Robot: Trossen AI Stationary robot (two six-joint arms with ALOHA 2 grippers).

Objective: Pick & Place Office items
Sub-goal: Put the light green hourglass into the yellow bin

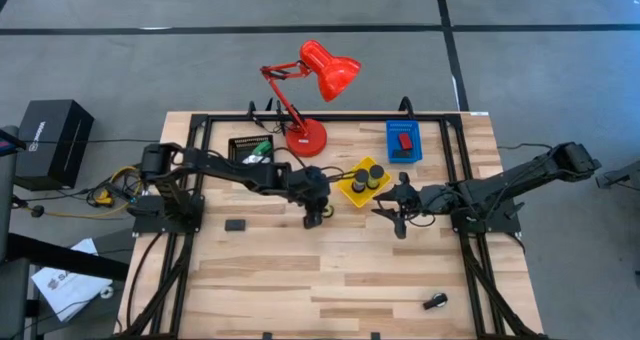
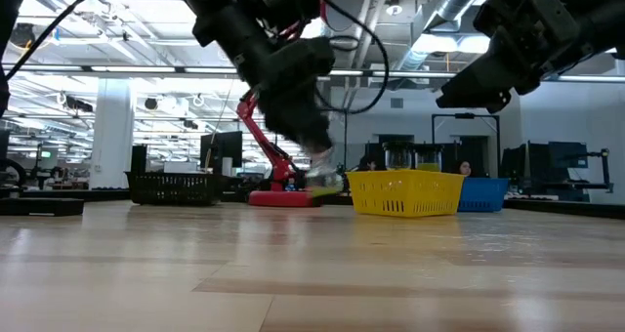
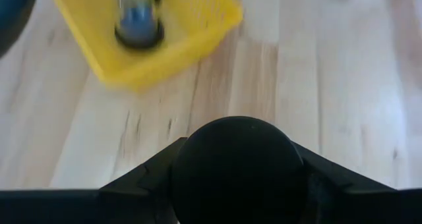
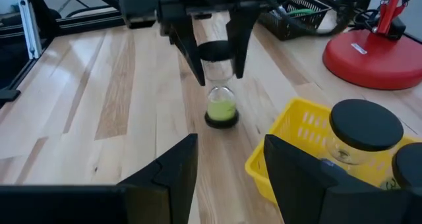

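So right up against the left wrist camera is a black round cap (image 3: pixel 237 161), sitting between the left gripper's two dark fingers (image 3: pixel 142 178) and filling the gap between them. From the right wrist view you can see what it belongs to: a little clear hourglass-looking thing with green stuff inside (image 4: pixel 221 102), black top and black base, held tilted above the counter (image 1: pixel 330 270). The left gripper (image 4: pixel 214 56) comes down over it with a finger on each side of the top cap, spread fairly wide and grasping it there. The base looks like it's off the wood.

The yellow tray (image 1: pixel 363 183) is just beside that spot, with two black-capped jars (image 4: pixel 364 128) in it. The right gripper (image 1: pixel 398 208) hangs just on the other side of the tray, fingers parted and holding nothing, pointed toward the hourglass.

Room-wise: behind the left gripper you've got the red desk lamp (image 1: pixel 312 90) base, a black tray (image 1: pixel 251 148) and a blue tray (image 1: pixel 404 141) with a red block in it. The near half of the counter is mostly bare wood, just a small black block (image 1: pixel 235 223) off to the left and a small black thing (image 1: pixel 434 301) near the front right edge.
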